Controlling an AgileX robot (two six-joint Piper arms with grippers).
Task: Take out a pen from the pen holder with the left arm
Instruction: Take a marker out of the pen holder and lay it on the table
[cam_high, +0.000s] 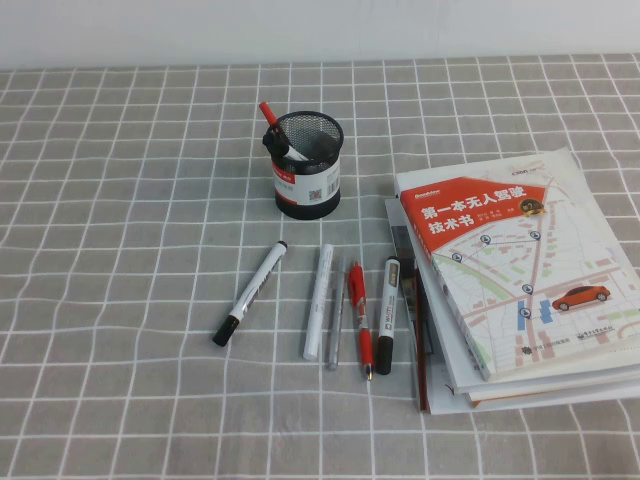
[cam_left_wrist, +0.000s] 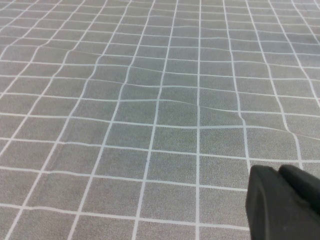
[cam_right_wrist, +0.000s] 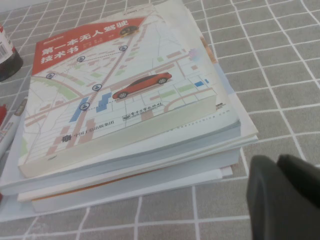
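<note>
A round black wire-mesh pen holder (cam_high: 308, 165) with a white label band stood on the grey, white-lined checked cloth (cam_high: 120, 200), a red-capped pen (cam_high: 268, 113) leaning out over its rim. In front of it five slim pens and markers (cam_high: 335, 310) lay side by side, next to a stack of glossy books (cam_high: 510, 270). The left gripper (cam_left_wrist: 279, 175), matte black and blunt, hung pinched together over a rumpled stretch of the cloth, and the right gripper (cam_right_wrist: 278, 162), likewise closed up, hovered beside the books' corner.
</note>
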